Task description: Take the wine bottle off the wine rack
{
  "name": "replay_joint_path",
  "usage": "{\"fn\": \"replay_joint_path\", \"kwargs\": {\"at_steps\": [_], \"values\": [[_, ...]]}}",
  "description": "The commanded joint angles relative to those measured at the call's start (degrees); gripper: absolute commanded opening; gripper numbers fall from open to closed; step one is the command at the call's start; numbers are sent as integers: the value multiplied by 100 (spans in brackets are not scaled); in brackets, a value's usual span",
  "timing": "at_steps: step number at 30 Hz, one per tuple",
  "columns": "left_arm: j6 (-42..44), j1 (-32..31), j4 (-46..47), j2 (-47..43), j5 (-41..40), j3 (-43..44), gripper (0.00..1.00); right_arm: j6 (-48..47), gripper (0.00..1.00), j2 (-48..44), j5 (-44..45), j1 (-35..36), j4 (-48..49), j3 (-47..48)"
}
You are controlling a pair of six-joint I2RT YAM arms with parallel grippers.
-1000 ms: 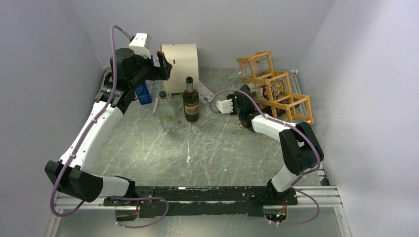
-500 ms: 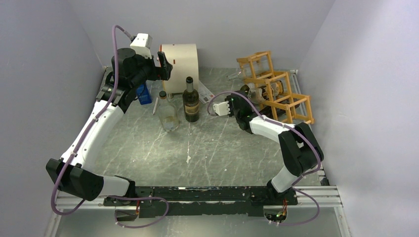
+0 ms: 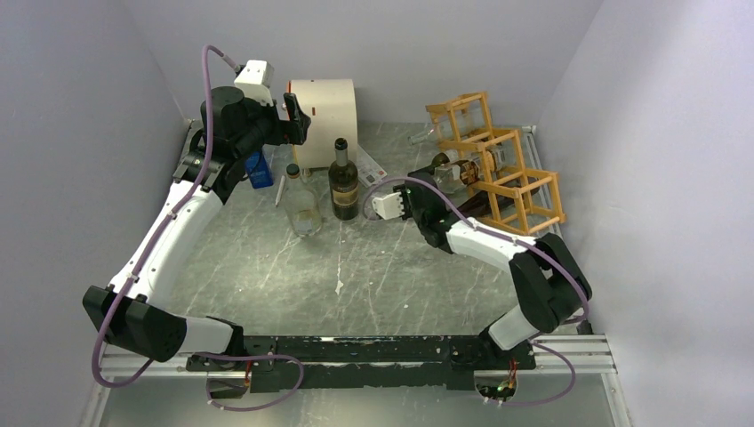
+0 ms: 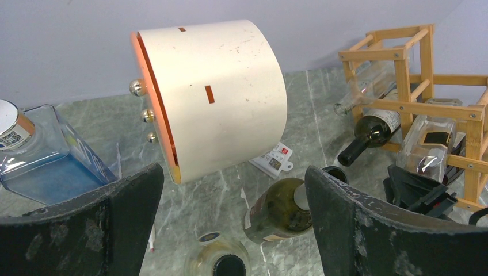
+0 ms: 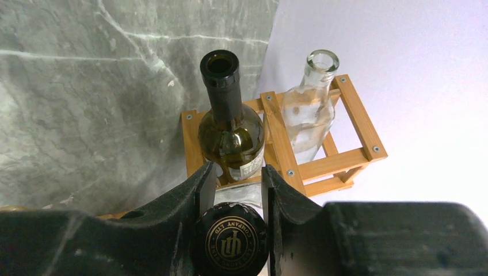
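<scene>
The wooden wine rack [image 3: 509, 173] stands at the back right, with several bottles lying in its cells. My right gripper [image 3: 425, 206] is shut on the black gold-printed cap [image 5: 231, 242] of a clear wine bottle [image 3: 474, 205]. That bottle lies level and sticks out of a low cell toward the table's middle. In the right wrist view the gripper [image 5: 237, 172] faces the rack [image 5: 281, 144], which holds an open dark bottle [image 5: 230, 126] and a clear bottle [image 5: 308, 109]. My left gripper [image 3: 294, 118] is open and empty, held high in front of the white drum [image 3: 324, 108].
A dark bottle [image 3: 343, 181] and a clear bottle [image 3: 302, 203] stand upright left of centre. A blue flask [image 3: 258, 168] and a white tag [image 3: 371, 163] lie near the drum. In the left wrist view the open gripper [image 4: 230, 230] hangs above these standing bottles.
My right gripper has moved left and nearer with the bottle's neck in it, drawing the bottle out of the rack. The left arm has barely moved.
</scene>
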Motion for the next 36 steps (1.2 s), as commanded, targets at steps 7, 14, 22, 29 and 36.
{"fn": "replay_joint_path", "kwargs": {"at_steps": [7,14,22,29,36], "values": [[-40,31,216,9,173,-28,96,641,17,-408,417,723,-179,-200],[-44,31,210,18,199,-26,96,1040,12,-629,631,1209,-410,-65],[-66,32,221,25,230,-27,95,1747,0,-1024,775,1632,-794,53],[-80,33,217,44,239,-28,95,2475,0,-1450,789,1842,-931,133],[-79,18,233,44,233,-37,95,2945,0,-1676,813,1976,-1044,288]]}}
